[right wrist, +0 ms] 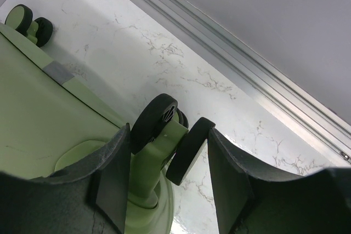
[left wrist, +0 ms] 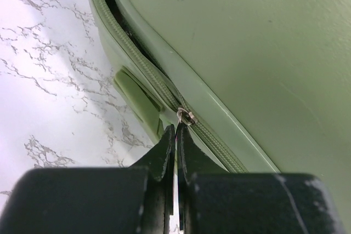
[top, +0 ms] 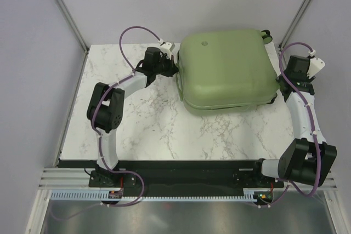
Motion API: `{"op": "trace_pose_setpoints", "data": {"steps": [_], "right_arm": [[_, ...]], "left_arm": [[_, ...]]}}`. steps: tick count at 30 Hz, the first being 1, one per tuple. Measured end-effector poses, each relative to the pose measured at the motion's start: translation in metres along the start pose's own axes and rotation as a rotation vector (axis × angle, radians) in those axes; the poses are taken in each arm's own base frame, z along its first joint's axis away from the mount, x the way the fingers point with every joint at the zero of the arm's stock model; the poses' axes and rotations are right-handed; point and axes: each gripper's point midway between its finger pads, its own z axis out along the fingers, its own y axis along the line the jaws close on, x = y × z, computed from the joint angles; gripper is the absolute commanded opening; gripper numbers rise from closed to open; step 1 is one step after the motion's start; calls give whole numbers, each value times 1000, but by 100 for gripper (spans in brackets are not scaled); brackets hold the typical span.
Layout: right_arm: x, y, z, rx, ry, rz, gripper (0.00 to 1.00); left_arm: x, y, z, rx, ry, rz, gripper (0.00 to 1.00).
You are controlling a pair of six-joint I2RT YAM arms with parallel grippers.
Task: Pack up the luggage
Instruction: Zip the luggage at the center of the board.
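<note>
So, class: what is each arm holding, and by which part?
Left fingers pinch the zipper pull of the luggage; right fingers appear to clamp its twin wheel.

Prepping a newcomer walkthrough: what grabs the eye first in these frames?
The big sage-green luggage, lid down, fills the far right of the table. The left gripper is shut with its tips at the zipper pull on the luggage's left edge. The right gripper straddles a black wheel pair at its right side.

Luggage (top: 227,69) blocks far right of table (top: 148,135); bare marble near and left open; caster wheels (right wrist: 155,120) fill right gripper (right wrist: 169,132) gap.
</note>
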Motion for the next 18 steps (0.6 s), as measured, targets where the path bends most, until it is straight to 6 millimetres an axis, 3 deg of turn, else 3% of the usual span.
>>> {"op": "trace_pose_setpoints", "data": {"steps": [18], "right_arm": [[-1,3,0,-21,0,1,0]], "left_arm": [[-23,21,33,0,-14,-49,2]]}}
